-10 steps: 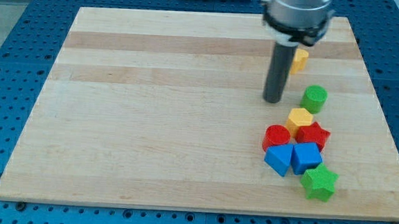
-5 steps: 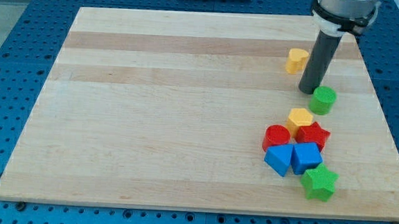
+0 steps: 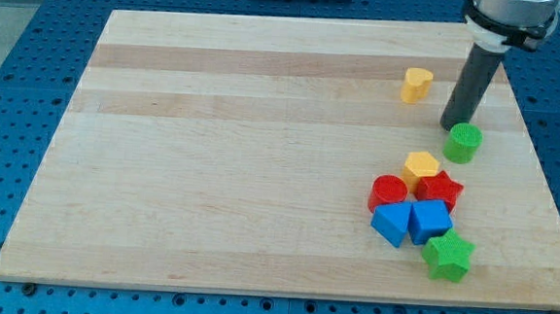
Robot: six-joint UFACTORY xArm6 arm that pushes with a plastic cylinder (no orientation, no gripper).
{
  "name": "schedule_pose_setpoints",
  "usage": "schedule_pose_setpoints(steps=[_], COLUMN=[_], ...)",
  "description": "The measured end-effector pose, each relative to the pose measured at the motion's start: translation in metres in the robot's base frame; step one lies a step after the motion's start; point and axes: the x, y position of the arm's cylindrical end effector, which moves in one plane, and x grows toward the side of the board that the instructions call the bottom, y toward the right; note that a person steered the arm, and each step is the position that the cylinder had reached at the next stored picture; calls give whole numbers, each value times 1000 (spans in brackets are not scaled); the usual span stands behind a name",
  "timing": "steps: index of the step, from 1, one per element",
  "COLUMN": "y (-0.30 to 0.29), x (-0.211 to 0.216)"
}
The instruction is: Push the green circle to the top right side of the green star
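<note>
The rod comes down almost upright from the view's top right corner, leaning a touch to the left as it drops, and my tip (image 3: 451,127) sits on the wooden board (image 3: 241,155) right at the upper left edge of the green circle (image 3: 463,143), touching or all but touching it. No pincer here to open or close, just the bare rod. The green circle lies near the board's right edge, well above the green star (image 3: 447,257), which sits at the bottom of the cluster. In that cluster: a yellow block (image 3: 421,167), a red circle (image 3: 388,192), a red block (image 3: 441,190), two blue blocks (image 3: 390,224) (image 3: 429,221). Another yellow block (image 3: 417,85) stands alone, left of the rod.
</note>
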Motion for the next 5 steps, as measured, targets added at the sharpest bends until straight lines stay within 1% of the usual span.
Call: schedule_pose_setpoints(steps=[1, 5], y=[0, -3], x=[5, 58])
